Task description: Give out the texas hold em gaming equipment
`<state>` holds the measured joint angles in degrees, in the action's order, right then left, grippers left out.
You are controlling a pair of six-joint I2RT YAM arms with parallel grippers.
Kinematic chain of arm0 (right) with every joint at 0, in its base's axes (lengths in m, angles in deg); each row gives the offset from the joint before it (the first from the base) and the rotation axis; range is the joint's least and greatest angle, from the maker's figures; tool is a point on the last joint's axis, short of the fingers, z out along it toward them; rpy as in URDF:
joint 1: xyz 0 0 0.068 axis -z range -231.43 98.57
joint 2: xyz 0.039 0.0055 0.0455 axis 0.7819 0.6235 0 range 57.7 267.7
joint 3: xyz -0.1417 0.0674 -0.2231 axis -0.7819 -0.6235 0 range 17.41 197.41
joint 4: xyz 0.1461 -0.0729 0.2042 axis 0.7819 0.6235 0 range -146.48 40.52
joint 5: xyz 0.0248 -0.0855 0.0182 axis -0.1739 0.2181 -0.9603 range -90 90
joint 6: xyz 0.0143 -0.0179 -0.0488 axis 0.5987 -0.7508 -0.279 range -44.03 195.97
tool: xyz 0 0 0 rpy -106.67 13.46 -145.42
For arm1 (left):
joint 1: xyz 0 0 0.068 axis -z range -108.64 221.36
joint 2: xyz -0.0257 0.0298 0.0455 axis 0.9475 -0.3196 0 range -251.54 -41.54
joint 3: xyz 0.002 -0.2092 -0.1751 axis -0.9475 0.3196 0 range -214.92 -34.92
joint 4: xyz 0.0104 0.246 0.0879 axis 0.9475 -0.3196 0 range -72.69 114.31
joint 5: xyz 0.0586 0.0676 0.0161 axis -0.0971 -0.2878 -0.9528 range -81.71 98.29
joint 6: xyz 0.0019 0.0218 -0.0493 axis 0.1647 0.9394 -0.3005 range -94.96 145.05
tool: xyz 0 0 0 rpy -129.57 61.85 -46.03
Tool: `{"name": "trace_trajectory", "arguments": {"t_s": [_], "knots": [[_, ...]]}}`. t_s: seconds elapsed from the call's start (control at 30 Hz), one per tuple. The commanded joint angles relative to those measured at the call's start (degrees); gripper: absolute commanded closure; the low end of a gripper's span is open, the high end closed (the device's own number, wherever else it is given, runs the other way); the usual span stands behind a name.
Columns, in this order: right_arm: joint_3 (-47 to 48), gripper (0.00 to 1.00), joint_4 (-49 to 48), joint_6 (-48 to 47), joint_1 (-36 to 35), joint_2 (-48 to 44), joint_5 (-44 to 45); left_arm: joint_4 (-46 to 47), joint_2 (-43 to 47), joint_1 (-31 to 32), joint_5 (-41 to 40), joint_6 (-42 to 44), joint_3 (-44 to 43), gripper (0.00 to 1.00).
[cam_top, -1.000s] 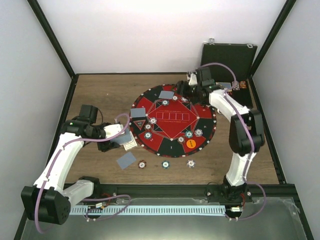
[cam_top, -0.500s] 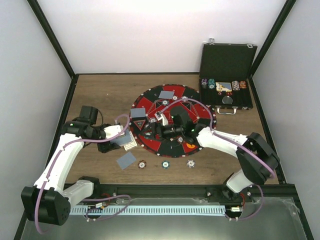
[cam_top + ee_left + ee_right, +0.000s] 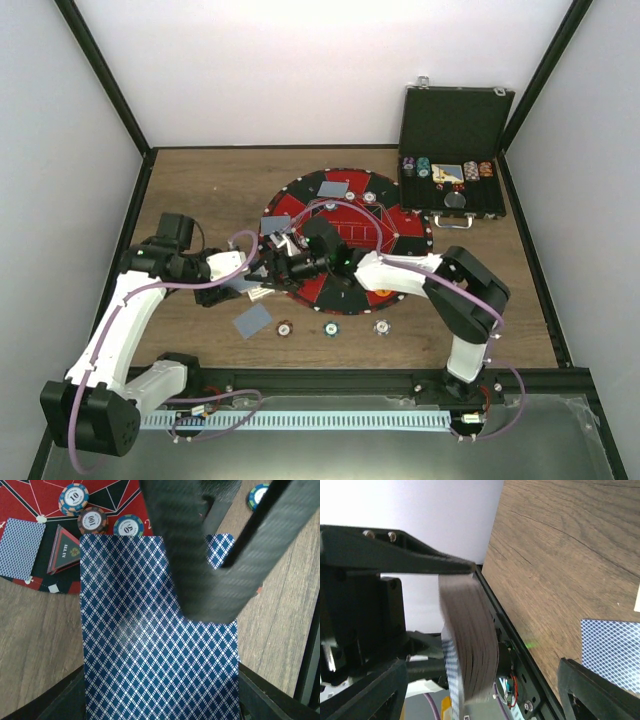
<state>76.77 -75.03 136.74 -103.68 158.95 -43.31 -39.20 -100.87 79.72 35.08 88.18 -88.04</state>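
Top external view: the right tool (image 3: 272, 266), a second ago over the mat's back edge, has swung across the round red-and-black mat (image 3: 405, 238). Its jaws now stand spread either side of the deck of blue-diamond-backed playing cards (image 3: 155, 645). The left tool (image 3: 245, 283) clamps that deck at the mat's left edge, so a card draw looks imminent.

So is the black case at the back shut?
No, the black case stands open, with its lid up and chips showing inside.
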Motion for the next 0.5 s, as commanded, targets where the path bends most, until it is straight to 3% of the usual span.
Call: {"name": "trace_trajectory", "arguments": {"t_s": [0.0, 0.3, 0.47], "knots": [[4.43, 0.17, -3.11, 1.41, -0.55, 3.69, -2.36, -1.04, 1.22, 0.21, 2.52, 1.27, 0.13, 0.96], [8.73, 0.2, -3.59, 2.07, -0.57, 10.36, -7.11, -1.42, 0.57, 0.31, 2.65, 1.75, -0.45, 0.96], [6.5, 0.29, -4.67, 2.17, 0.16, 10.21, -7.42, -1.66, 0.39, 0.34, 2.83, 1.43, -0.75, 0.96]]}}
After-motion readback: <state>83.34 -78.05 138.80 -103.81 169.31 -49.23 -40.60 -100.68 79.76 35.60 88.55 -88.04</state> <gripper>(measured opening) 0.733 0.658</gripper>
